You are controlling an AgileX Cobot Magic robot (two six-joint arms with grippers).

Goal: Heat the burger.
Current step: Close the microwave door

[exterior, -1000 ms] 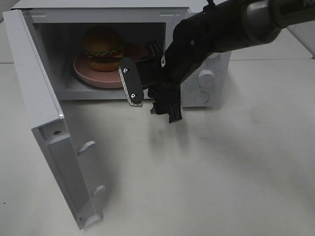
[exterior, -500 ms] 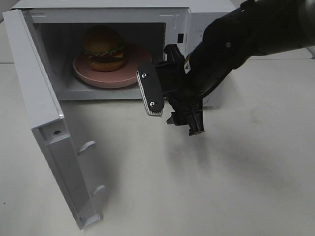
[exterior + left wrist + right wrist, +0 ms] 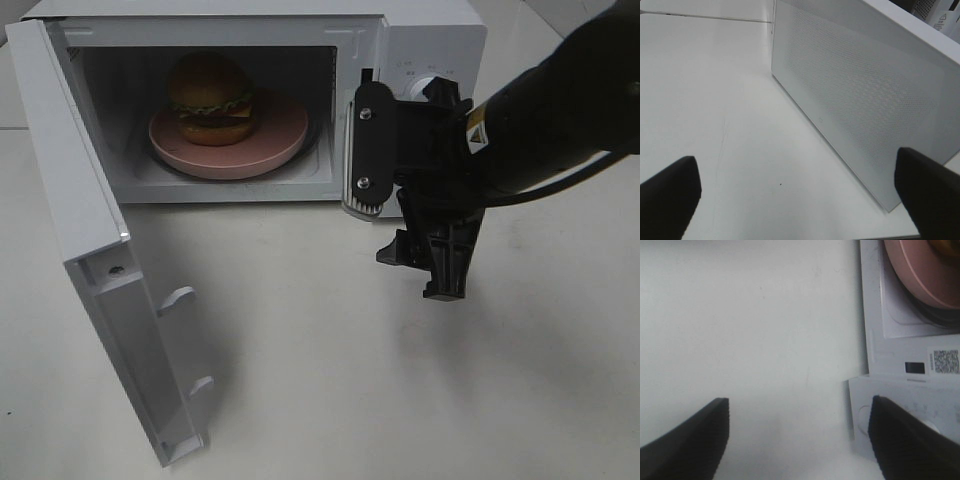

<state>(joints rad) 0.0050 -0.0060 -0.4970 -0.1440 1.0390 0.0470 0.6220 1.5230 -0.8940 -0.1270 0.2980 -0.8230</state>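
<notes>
Tabletop (image 3: pixel 300 380); burger (image 3: pixel 210 98) in microwave (image 3: pixel 440 40), apart from jaws

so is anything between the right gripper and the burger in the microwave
Nothing visible. The door is swung wide, and the burger sits on the pink plate in the open microwave. The right gripper hangs outside, fingers open, before the control panel, just right of the opening.

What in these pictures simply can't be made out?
Microwave controls: high view, mostly behind the right gripper.
Burger: right wrist view, cut off at the edge; mainly the pink plate shows.
Left gripper: outside the high view; its wrist view shows only fingertips.
</notes>
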